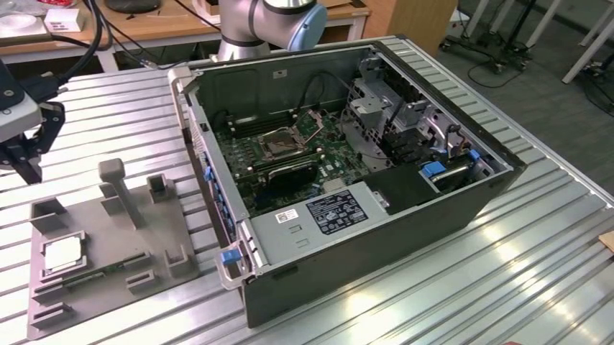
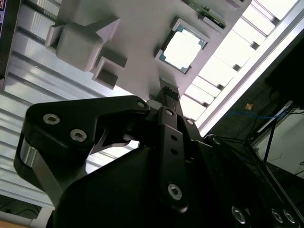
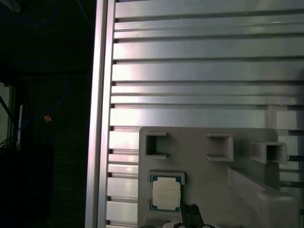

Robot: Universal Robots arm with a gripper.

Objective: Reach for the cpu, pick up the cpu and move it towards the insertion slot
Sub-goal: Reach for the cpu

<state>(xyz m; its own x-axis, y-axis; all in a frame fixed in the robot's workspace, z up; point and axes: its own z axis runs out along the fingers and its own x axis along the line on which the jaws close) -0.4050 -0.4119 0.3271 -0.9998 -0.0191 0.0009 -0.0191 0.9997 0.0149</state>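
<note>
– Jaws: how wide, and gripping what?
– Cannot tell how wide. They hang over the grey fixture (image 1: 163, 237), near the cpu (image 2: 183, 49), which lies flat in its square recess, ungripped.
– And the insertion slot (image 1: 281, 143)?
– Well apart, inside the open computer case (image 1: 384, 259) on the table (image 1: 499, 287).

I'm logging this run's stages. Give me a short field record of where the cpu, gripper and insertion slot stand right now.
cpu: lying in the square recess of the grey fixture, not held
gripper: hovering near the cpu, apart from it
insertion slot: on the green board inside the open computer case
stage: reach; cpu not yet picked up
</note>
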